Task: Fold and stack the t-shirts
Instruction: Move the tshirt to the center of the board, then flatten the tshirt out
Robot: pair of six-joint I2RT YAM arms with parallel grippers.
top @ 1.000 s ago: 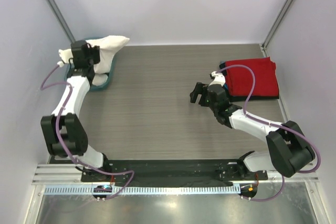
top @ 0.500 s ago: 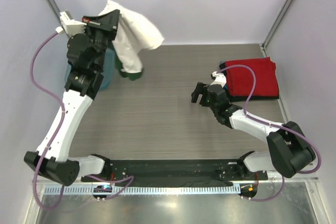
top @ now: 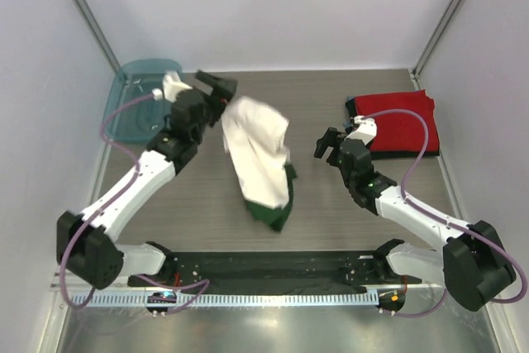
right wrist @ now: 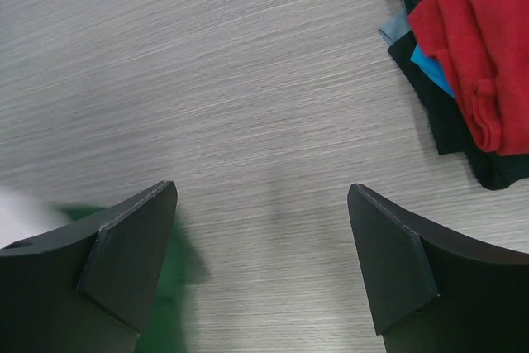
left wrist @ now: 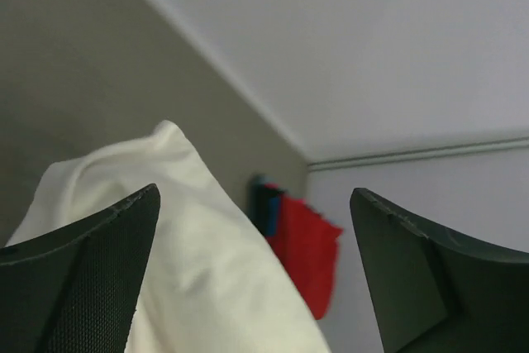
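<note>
A white t-shirt (top: pixel 258 155) with a dark green sleeve (top: pixel 277 211) hangs bunched and blurred over the middle of the table. Its upper end is just right of my left gripper (top: pixel 220 88), whose jaws stand wide open. In the left wrist view the white cloth (left wrist: pixel 190 270) shows low between the spread fingers (left wrist: pixel 91 279) of that gripper (left wrist: pixel 254 196), and neither pad presses it. A folded stack with a red t-shirt (top: pixel 398 121) on top lies at the back right. My right gripper (top: pixel 327 145) is open between the two. Below it (right wrist: pixel 263 190) is bare wood, with a green blur (right wrist: pixel 169 287) at its left.
A teal plastic tub (top: pixel 132 105) stands at the back left against the wall. In the right wrist view the stack (right wrist: pixel 479 47) shows blue (right wrist: pixel 428 65) and dark (right wrist: pixel 450 126) layers under the red. Walls close the table on three sides.
My left arm swung from the tub toward the table's middle, carrying the white t-shirt up and over. Its jaws then opened and the shirt dropped away. The right gripper shifted slightly right.
</note>
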